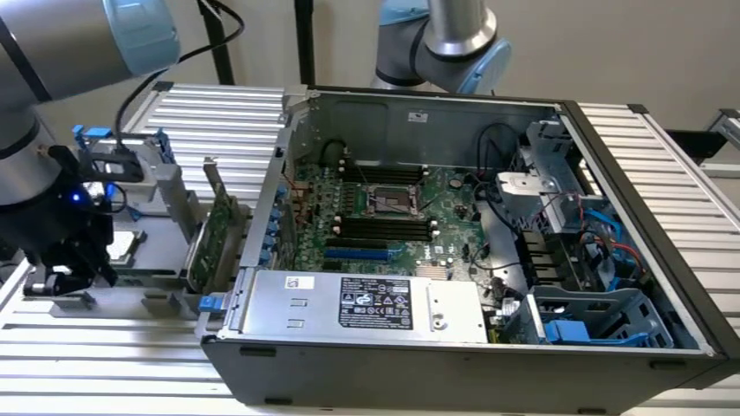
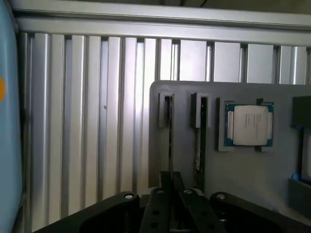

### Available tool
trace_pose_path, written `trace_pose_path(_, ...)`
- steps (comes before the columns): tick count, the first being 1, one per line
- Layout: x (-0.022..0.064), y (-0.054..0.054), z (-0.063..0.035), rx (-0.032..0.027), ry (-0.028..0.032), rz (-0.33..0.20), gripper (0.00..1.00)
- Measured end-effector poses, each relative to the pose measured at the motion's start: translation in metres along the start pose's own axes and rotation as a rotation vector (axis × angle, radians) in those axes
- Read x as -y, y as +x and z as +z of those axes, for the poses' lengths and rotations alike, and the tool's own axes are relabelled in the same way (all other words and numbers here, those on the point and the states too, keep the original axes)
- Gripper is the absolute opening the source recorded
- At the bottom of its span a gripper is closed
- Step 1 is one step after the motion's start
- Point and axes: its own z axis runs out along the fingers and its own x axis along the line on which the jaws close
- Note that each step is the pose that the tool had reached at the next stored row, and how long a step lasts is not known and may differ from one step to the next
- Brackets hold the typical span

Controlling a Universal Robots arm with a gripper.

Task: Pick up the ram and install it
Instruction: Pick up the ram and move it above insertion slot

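Gripper [image 2: 171,180] sits low over the parts tray. I read its fingers as drawn in narrow and pinched on the near end of the ram [image 2: 171,138], which is held on edge, clear of its slot, straight ahead of them. The open computer case [image 1: 463,364] lies well away from the gripper, beyond the tall expansion card [image 1: 215,238]. Its memory slots [image 1: 382,227] look unfilled to me, so all of the installing is left. The grey tray [image 2: 252,179] no longer holds the ram seated in its slot, so I judge the pick to be past the grasp. Just beside the gripped stick stands a second green stick [image 2: 198,145], and past that a processor [image 2: 248,125]. Edge-on, the ram shows me no chips, and the gripper's own links partly hide the contact itself.
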Motion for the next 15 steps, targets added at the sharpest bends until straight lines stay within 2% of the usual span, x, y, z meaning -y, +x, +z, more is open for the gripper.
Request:
trace_pose_path(9, 0.0024, -0.002, -0.0412, 0.0, 0.0, 0.0, 0.0)
trace_pose_path(15, 0.0124, -0.003, -0.0689, -0.0001, -0.0001, 0.0, 0.0)
